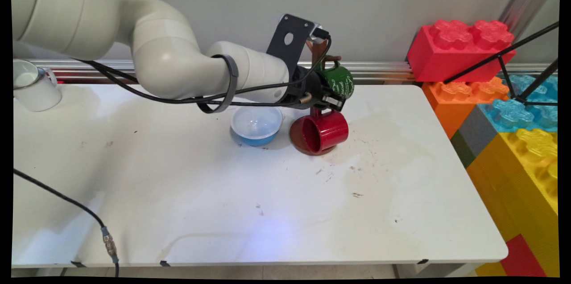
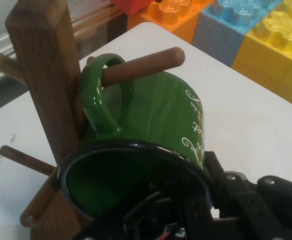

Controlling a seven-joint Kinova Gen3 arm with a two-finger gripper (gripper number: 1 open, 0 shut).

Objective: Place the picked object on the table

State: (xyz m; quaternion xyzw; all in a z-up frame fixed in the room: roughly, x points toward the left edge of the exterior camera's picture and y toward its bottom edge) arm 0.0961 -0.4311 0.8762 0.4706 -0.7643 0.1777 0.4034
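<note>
The gripper point(image 1: 332, 96) has its fingers clamped on the rim of the green mug point(image 2: 156, 125), whose handle hangs on a peg of the wooden mug tree point(image 2: 40, 75), above the red mug point(image 1: 323, 131).

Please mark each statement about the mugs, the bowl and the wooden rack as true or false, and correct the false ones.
1. The green mug hangs by its handle on a peg of the wooden rack. True.
2. The red mug stands upright on the table. False: it lies tipped on its side at the rack's base, its opening towards the camera.
3. The end effector is at the green mug's rim. True.
4. The blue bowl lies right of the red mug in the main view. False: it lies left of it.
5. A white mug stands at the table's far left. True.
</note>
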